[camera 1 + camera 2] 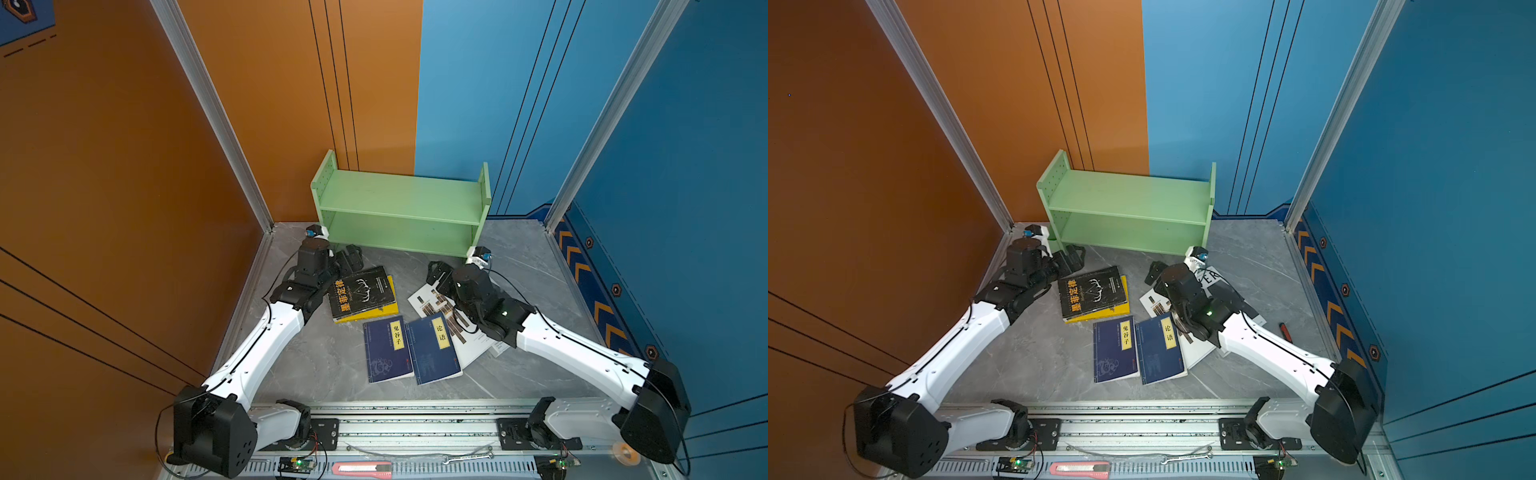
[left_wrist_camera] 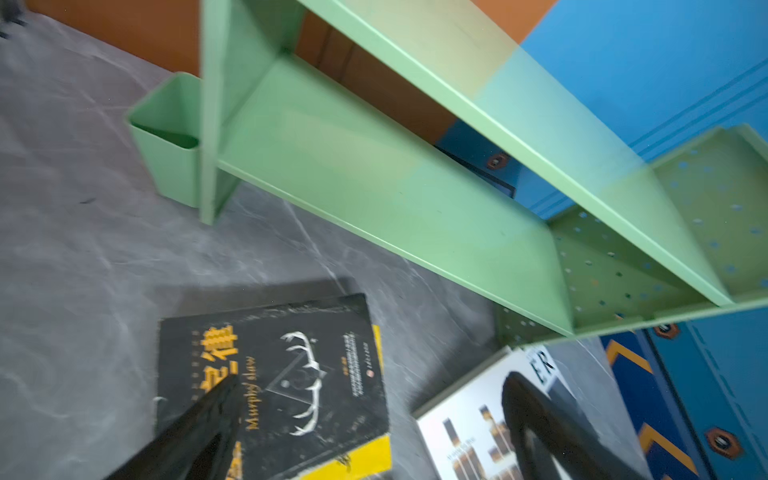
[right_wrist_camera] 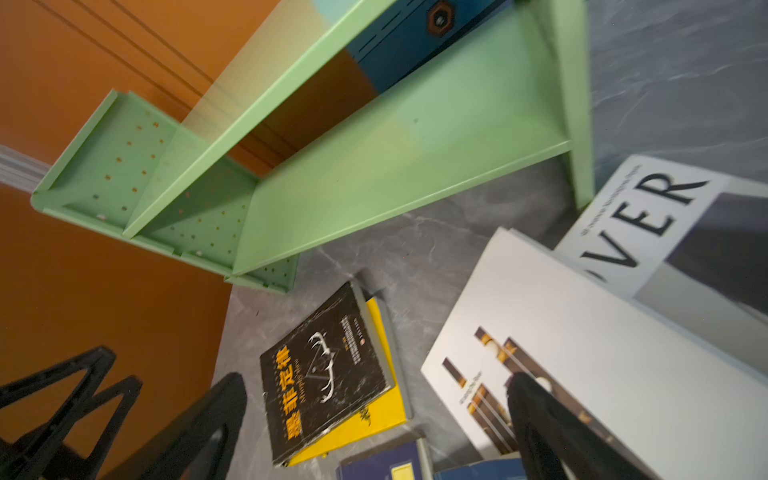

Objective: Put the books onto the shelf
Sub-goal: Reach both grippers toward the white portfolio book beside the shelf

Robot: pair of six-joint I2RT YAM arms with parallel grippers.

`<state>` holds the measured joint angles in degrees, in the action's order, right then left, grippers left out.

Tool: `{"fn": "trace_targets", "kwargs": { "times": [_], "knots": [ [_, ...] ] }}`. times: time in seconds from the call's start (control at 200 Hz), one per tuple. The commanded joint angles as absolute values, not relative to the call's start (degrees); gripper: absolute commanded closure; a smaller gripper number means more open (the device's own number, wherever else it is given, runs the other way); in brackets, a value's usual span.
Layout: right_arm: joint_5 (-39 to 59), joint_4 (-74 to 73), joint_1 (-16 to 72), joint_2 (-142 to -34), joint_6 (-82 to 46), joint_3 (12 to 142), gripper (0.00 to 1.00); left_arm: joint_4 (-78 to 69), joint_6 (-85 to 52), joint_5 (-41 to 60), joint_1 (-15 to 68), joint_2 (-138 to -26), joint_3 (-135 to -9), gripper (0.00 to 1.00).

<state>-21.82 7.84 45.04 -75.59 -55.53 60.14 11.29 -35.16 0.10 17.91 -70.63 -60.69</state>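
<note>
My left tool [image 1: 352, 259] moves wide open high above and behind the black book [image 1: 361, 293], my right tool [image 1: 437, 276] just as wide high above the barred white book [image 3: 602, 340].

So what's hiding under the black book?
A yellow book lies under the black book. Only its yellow edge and one corner stick out. The rest of its cover is hidden, so its picture cannot be seen.
</note>
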Motion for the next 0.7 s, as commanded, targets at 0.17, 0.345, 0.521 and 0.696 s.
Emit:
{"fn": "trace_targets", "kwargs": {
  "times": [0.17, 0.345, 0.521, 0.696],
  "knots": [
    [-16.62, 20.80, 42.64, -73.15, -54.15, 67.74, 0.00, -4.65, -48.13, 18.58, 21.05, -69.99, -56.06, 0.02],
    [-10.81, 22.63, 31.45, -65.90, -62.85, 59.56, 0.00, -5.79, -57.24, 13.30, 23.53, -69.61, -53.42, 0.02],
    [-9.25, 29.70, 25.75, -57.08, -64.47, 52.59, 0.00, 10.06, -52.47, 0.07, 31.48, -70.72, -58.56, 0.02],
    [0.73, 30.62, 17.70, -50.78, -62.12, 43.93, 0.00, 14.27, -50.86, -4.81, 39.90, -74.03, -62.29, 0.02]
  ]
}}
